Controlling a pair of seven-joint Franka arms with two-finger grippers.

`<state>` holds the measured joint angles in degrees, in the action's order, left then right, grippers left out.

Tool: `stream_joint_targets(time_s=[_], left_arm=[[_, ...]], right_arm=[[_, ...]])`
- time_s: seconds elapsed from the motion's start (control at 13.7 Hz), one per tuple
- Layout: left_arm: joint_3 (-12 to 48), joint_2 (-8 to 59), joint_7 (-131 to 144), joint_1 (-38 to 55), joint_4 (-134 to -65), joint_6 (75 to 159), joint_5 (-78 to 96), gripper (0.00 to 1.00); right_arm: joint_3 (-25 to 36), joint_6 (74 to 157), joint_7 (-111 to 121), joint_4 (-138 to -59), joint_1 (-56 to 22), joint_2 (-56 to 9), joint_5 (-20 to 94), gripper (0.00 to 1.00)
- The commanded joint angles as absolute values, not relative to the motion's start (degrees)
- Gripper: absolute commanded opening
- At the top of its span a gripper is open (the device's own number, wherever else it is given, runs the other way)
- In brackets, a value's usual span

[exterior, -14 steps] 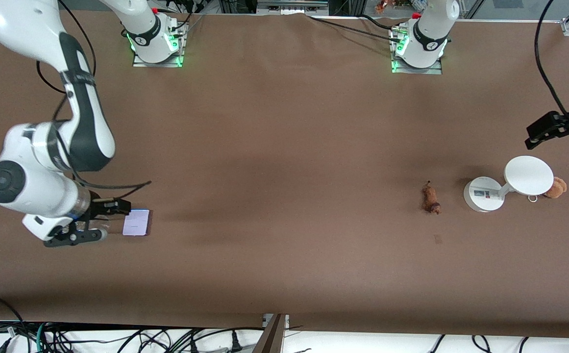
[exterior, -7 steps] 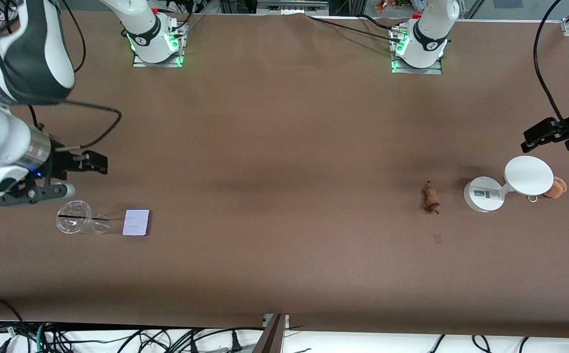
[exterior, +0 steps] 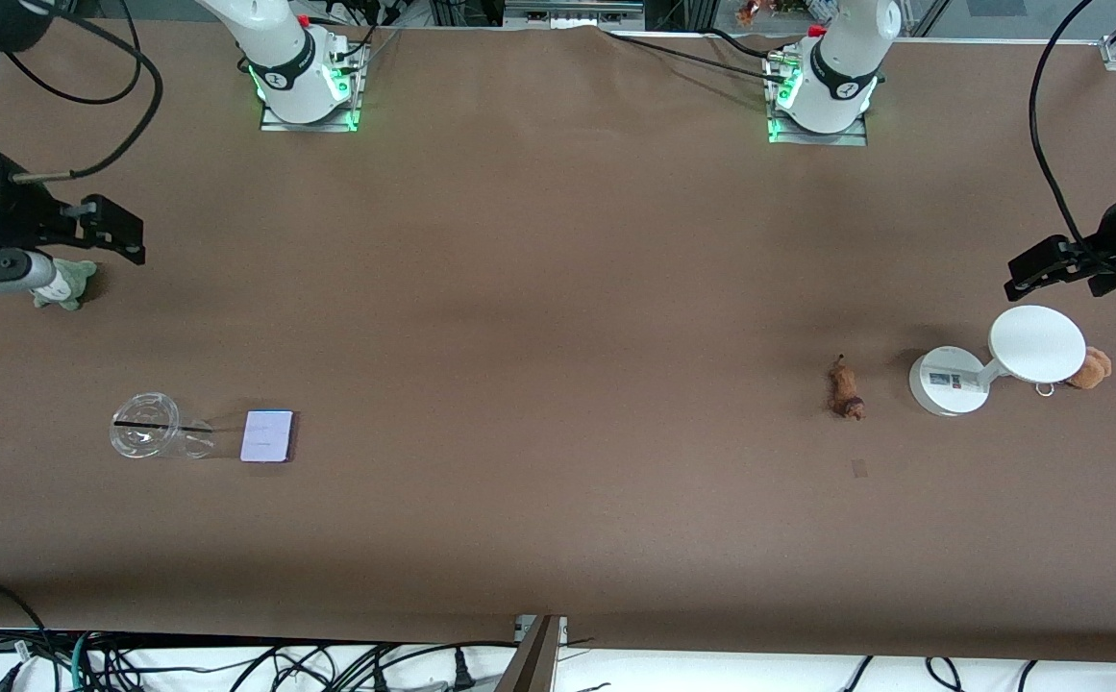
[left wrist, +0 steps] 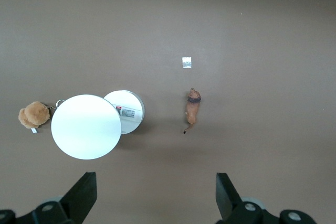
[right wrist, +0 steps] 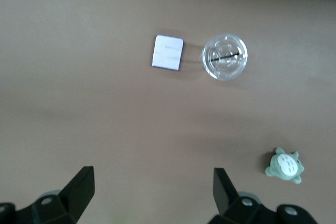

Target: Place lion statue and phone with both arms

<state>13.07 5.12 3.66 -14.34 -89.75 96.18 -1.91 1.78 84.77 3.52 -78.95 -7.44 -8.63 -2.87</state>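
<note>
The lion statue [exterior: 846, 388] is a tiny orange-brown figurine lying on the table toward the left arm's end; it also shows in the left wrist view [left wrist: 192, 109]. The phone [exterior: 267, 436] is a pale lavender slab lying flat toward the right arm's end; it also shows in the right wrist view [right wrist: 168, 52]. My left gripper [exterior: 1081, 269] is open and empty, high over the table's end near the white stand [left wrist: 155, 195]. My right gripper [exterior: 38, 255] [right wrist: 152, 192] is open and empty, high over the table's other end near a green plush.
A clear cup with a dark straw [exterior: 146, 438] lies beside the phone. A green plush [exterior: 65, 285] sits under the right gripper. A white round stand [exterior: 1036, 343] and a brown keyring plush [exterior: 1090, 367] stand beside the lion. A small tape mark [exterior: 858, 468] lies nearer the camera.
My right gripper has risen from beside the phone and cup and pulled back toward the robots' side, uncovering the cup. My left gripper has drifted slightly toward the stand.
</note>
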Motion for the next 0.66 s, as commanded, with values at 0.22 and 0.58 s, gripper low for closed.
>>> stream_joint_targets(time_s=[0.22, 0.58], left_arm=[[13.1, 3.9, 2.9, -14.4, -91.1, 97.1, -0.8, 1.00], [13.1, 4.0, -1.7, -14.4, -91.0, 97.0, -1.4, 1.00]], right_arm=[[1.7, 83.6, 4.4, -80.5, -7.3, -8.6, -2.9, 1.00], [1.7, 83.8, 4.0, -80.5, -7.2, -8.7, -2.8, 1.00]])
